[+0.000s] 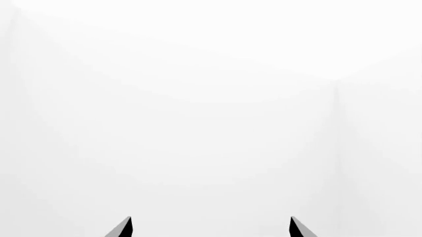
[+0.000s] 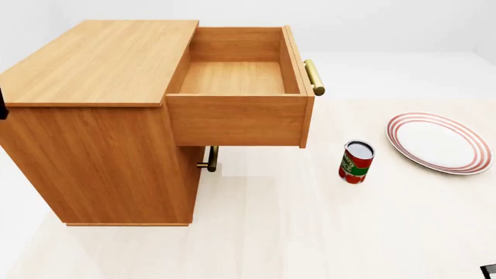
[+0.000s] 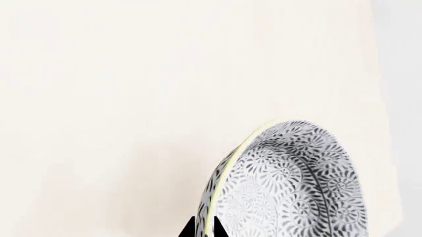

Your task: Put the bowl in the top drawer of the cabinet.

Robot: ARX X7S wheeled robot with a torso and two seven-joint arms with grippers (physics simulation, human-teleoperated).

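Observation:
In the right wrist view the speckled blue-grey bowl (image 3: 290,182) hangs edge-on over the pale table, and my right gripper (image 3: 204,228) is shut on its rim, one black fingertip on each side of the wall. The head view does not show the bowl, and shows only black bits of the grippers at its left edge and bottom right corner. There the orange-brown cabinet (image 2: 93,128) stands at the left with its top drawer (image 2: 236,78) pulled fully out and empty, brass bar handle (image 2: 314,77) facing right. My left gripper (image 1: 211,228) is open, its two tips wide apart against blank white with nothing between them.
A red can (image 2: 356,162) stands on the table just right of the drawer front. A red-rimmed white plate (image 2: 439,142) lies further right. The lower drawer's brass handle (image 2: 211,158) shows under the open drawer. Pale table (image 2: 310,232) spreads in front.

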